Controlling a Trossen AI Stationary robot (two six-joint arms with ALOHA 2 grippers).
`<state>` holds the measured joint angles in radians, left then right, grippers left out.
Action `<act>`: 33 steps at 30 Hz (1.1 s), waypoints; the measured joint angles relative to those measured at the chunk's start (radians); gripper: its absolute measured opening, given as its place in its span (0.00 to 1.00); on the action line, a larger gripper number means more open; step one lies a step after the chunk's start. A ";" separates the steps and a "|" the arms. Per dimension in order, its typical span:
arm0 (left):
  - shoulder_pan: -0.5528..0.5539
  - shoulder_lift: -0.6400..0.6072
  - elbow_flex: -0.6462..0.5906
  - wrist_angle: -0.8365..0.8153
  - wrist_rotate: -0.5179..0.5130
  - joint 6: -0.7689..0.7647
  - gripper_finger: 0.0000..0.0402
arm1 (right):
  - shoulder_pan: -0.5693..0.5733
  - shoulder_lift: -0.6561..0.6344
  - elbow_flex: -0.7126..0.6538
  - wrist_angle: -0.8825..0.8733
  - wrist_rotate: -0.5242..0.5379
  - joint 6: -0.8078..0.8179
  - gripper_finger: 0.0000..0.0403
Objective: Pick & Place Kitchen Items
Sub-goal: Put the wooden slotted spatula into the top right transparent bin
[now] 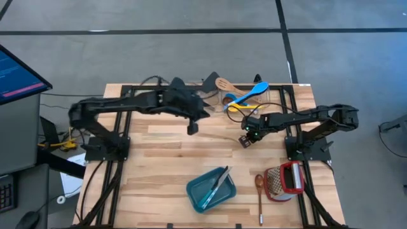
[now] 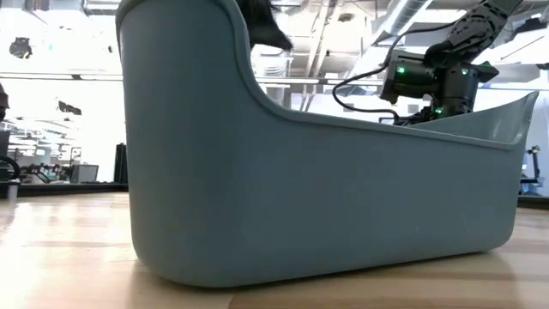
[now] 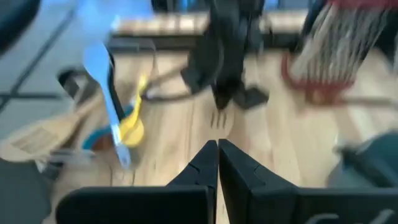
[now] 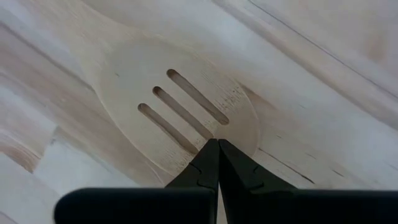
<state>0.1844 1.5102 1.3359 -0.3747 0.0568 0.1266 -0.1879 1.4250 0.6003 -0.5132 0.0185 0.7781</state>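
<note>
A pale slotted wooden spatula (image 4: 180, 112) lies flat on the table. My right gripper (image 4: 217, 144) (image 1: 244, 141) is shut, and its tips point down at the rim of the spatula's head. My left gripper (image 1: 192, 129) (image 3: 217, 148) hovers shut at the table's middle, to the left of the right one, holding nothing. Near the far edge a blue spoon (image 1: 252, 93), a yellow spoon (image 1: 238, 109), a slotted wooden spatula (image 1: 223, 84) and a black spatula (image 1: 209, 79) lie bunched. A brown wooden spoon (image 1: 259, 189) lies near the front edge. My right gripper comes from above, pointing down, with its shut fingertips (image 4: 208, 155) over the edge of the slotted spatula's head (image 4: 239, 134). I cannot tell whether they touch the wood. The spatula lies flat on the table.
A teal bin (image 1: 198, 193) near the front edge holds a dark slim utensil (image 1: 219, 181); it fills the low view (image 2: 300, 189). A red and white wire-fronted item (image 1: 287, 180) sits front right beside the wooden spoon. Bare wood lies at front left.
</note>
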 joint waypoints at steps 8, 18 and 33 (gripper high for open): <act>0.042 0.199 0.048 -0.183 0.019 0.121 0.00 | -0.005 0.000 0.000 0.006 -0.011 0.000 0.00; 0.088 0.364 0.044 -0.210 0.098 0.166 0.00 | -0.005 0.001 -0.001 0.030 -0.022 -0.002 0.00; 0.081 0.396 0.006 -0.170 0.026 0.183 0.08 | -0.005 0.001 -0.001 0.029 -0.021 -0.007 0.00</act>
<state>0.2656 1.9057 1.3417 -0.5450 0.0826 0.3092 -0.1928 1.4258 0.5991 -0.4839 -0.0025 0.7706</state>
